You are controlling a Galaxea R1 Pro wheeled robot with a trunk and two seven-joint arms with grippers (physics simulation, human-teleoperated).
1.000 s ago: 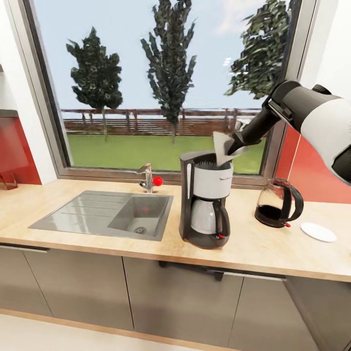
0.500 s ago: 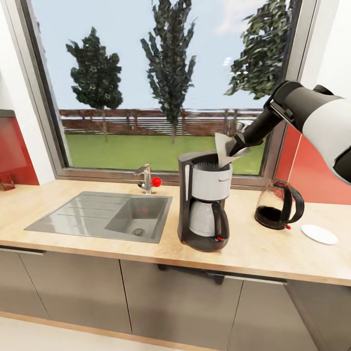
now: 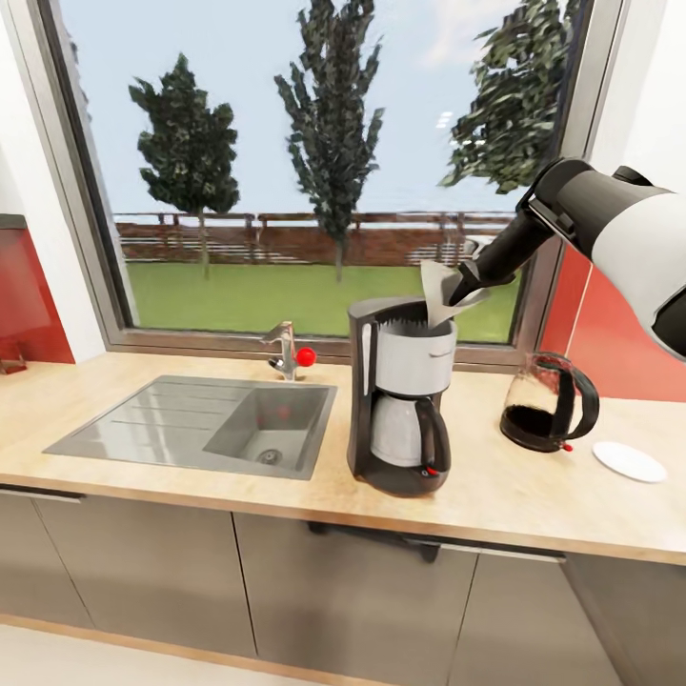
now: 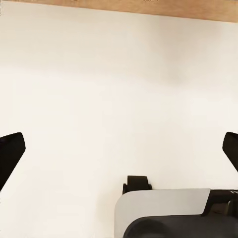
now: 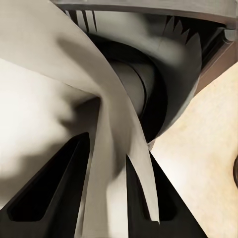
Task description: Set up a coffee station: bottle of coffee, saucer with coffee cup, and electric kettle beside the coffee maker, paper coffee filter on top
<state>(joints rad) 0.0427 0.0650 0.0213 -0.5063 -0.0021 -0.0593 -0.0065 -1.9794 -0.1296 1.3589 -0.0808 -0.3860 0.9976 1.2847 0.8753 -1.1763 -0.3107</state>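
Observation:
The coffee maker stands on the kitchen countertop, right of the sink. My right gripper is shut on a pale paper coffee filter, holding it tilted just above the machine's open top at its right rim. In the right wrist view the filter is pinched between the dark fingers, with the filter basket below. The electric kettle stands to the right of the coffee maker, and the white saucer lies beyond it. My left gripper is open over a pale floor.
A steel sink with a faucet is set into the worktop left of the coffee maker. A large window runs behind the counter. Grey cabinet fronts sit below. Red wall panels flank the window.
The whole head view has shifted slightly, so the camera moved. The filter and right gripper have hardly moved and are no closer to the coffee maker's top.

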